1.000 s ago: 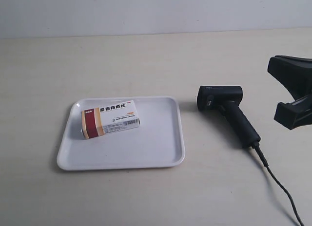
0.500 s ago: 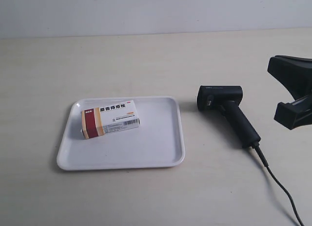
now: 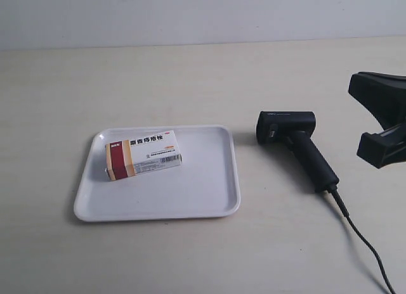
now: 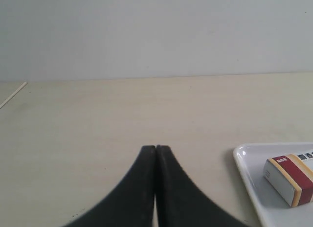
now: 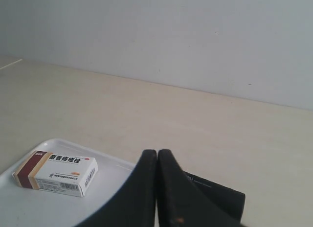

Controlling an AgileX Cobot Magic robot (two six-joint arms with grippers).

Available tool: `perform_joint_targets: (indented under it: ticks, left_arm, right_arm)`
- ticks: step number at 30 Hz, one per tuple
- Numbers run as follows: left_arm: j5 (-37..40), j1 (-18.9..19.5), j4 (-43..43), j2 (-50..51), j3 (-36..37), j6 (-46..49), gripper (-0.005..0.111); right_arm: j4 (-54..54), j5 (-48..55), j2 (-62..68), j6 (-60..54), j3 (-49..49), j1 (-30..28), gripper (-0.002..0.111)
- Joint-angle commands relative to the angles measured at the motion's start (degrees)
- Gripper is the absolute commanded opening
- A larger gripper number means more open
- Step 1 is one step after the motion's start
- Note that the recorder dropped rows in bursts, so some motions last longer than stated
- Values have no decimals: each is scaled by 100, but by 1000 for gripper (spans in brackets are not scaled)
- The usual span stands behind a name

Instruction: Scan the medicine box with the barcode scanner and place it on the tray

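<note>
The medicine box (image 3: 143,154) lies flat in the white tray (image 3: 190,192), toward its left half, red band to the left and barcode side facing the front. The black barcode scanner (image 3: 298,148) lies on the table right of the tray, head toward the tray. My left gripper (image 4: 156,147) is shut and empty over bare table, with the tray (image 4: 249,168) and box (image 4: 291,180) off to one side. My right gripper (image 5: 157,151) is shut and empty above the scanner (image 5: 220,195), with the box (image 5: 56,174) beyond in the tray (image 5: 107,188).
The scanner's black cable (image 3: 365,243) runs from the handle to the front right corner of the exterior view. Part of the arm at the exterior view's right (image 3: 384,97) hangs at that edge. A pale wall backs the beige table.
</note>
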Motion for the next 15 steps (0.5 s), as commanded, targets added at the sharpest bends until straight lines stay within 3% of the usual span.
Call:
perform_joint_targets:
  ticks: [1,7,9,10,12,15]
  left_arm:
    - [24,5,-60,-40,2,39,2]
    - [24,5,-60,-40,2,39,2]
    - [24,5,-60,-40,2,39,2]
    - [24,5,-60,-40,2,39,2]
    - [24,5,-60,-40,2,39,2]
    - [38,5,-60,-40,2,39,2]
  right_arm:
    - [-8,-80,-43,-45,17,-13,0]
    - [48,-80,-43,-32,27,-13,0]
    - [687,-106,-103,-47,238,-13,0]
    - [1594,-293,-281,-561,687,-13,0]
    - [2421,-673,-812,-1530,1354,-13,0]
    - [2730,-161,-1598,-1718,1564,-13,0]
